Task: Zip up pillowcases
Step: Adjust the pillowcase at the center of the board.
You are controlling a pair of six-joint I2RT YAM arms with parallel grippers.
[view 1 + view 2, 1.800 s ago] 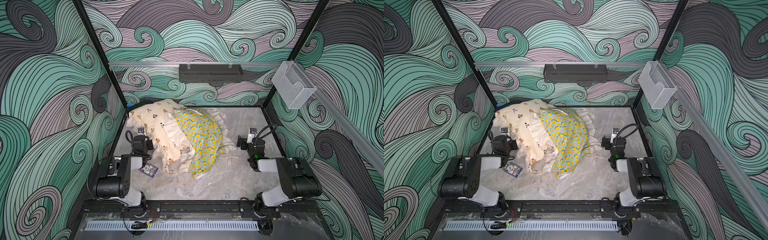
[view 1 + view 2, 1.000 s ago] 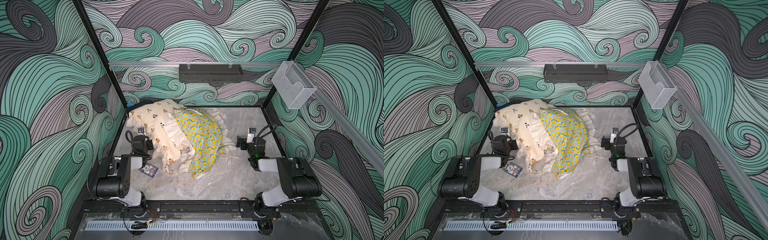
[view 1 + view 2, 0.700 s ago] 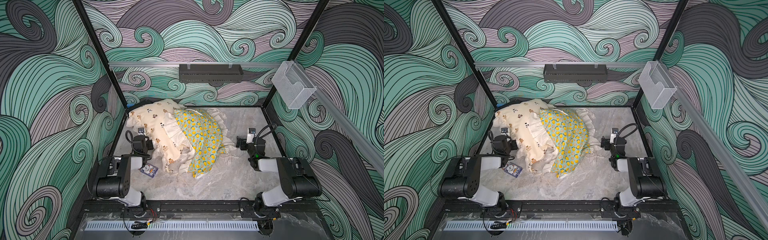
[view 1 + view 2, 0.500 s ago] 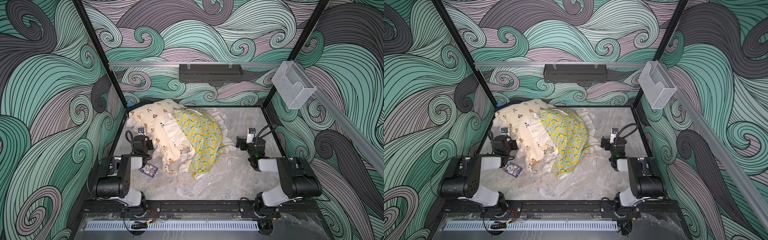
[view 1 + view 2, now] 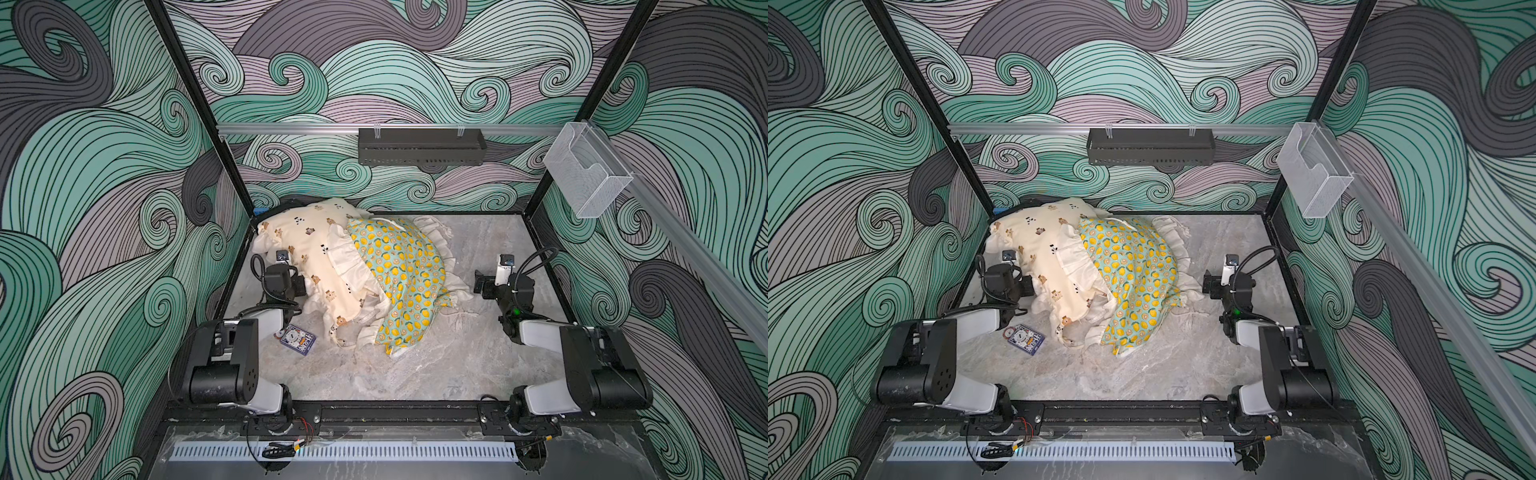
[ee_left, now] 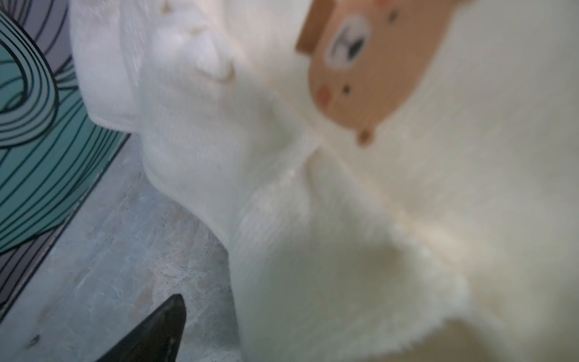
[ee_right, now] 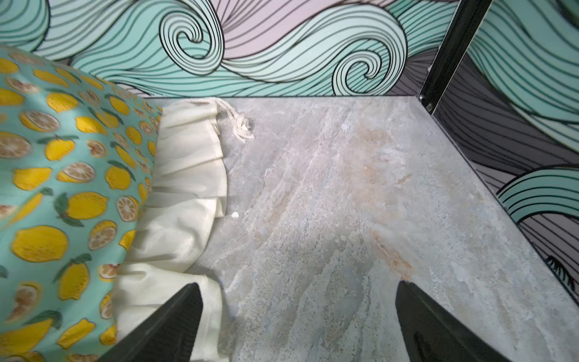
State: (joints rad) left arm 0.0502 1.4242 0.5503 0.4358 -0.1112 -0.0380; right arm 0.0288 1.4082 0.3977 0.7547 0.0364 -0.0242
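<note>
Near edge, lower centre in both top views: bare bench (image 5: 374, 374). Small blue card (image 5: 297, 338) lies lower left of centre, just beside the near corner of the bear pillowcase (image 5: 320, 257). Not part of the job.

Left end effector (image 5: 300, 286), left of centre, is nosed against the side of the bear pillowcase. Its wrist view is nearly all cream fabric. One finger (image 6: 156, 332) shows over bare bench, the mate is out of sight. Reads as spread wide, pinching nothing. My guess: it's there to find the zipper edge or pin the case down.

Right end effector (image 7: 299, 301), right of centre, is spread wide and empty, low over the bench. One finger (image 7: 175, 316) overlaps the cream ruffle (image 7: 185, 200) of the lemon pillowcase (image 5: 399, 270); can't tell if it touches. Probably lined up to take that edge.

Both pillowcases sit centre-left, running toward the back left corner. They overlap, with the lemon one partly on top of the bear one. No zipper is visible in any view, so I can't tell open from closed. Task looks not started.

Far: black box (image 5: 419, 147) on the back rail, upper centre. Clear holder (image 5: 586, 178) upper right. Both well apart from the work.
</note>
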